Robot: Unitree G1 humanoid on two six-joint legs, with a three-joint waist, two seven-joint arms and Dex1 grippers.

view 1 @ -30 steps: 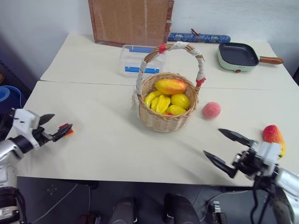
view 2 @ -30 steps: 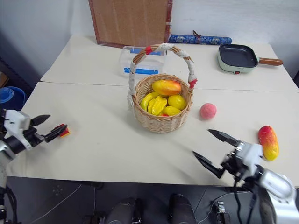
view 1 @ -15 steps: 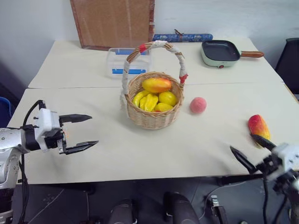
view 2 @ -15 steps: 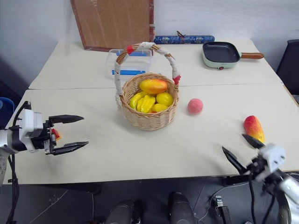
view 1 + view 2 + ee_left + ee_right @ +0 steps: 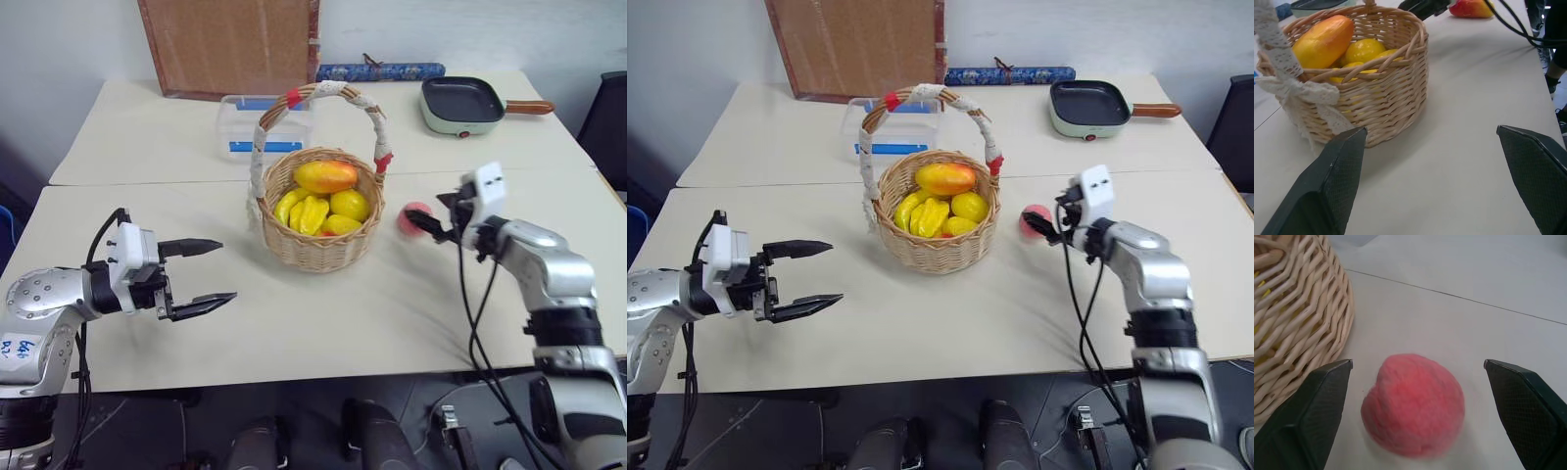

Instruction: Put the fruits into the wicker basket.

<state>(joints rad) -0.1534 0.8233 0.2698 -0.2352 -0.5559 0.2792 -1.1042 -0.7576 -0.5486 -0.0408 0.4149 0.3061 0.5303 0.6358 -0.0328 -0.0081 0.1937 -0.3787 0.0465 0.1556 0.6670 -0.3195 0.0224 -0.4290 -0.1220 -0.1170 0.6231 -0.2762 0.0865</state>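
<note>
Woven tan wicker basket [image 5: 326,209] stands in the middle of the left eye view on a cream table [image 5: 323,313], with yellow fruits and an orange mango-like fruit inside it and a tall handle wrapped in white cloth with red ties. Just right of it lies the pink-red peach [image 5: 414,216], and the right gripper [image 5: 438,219] is directly beside the peach with its black fingers spread. At the lower left, the left gripper [image 5: 206,271] points toward the basket, fingers wide apart and holding nothing. A clear plastic box [image 5: 257,123] and a green pan [image 5: 461,100] are in the upper part. In the left wrist view, the basket fills the upper left, and a red and yellow mango [image 5: 1472,8] lies at the top edge. In the right wrist view, the peach sits on the table between the two spread fingers [image 5: 1307,423], not touched by them, with the basket wall at the left.
</note>
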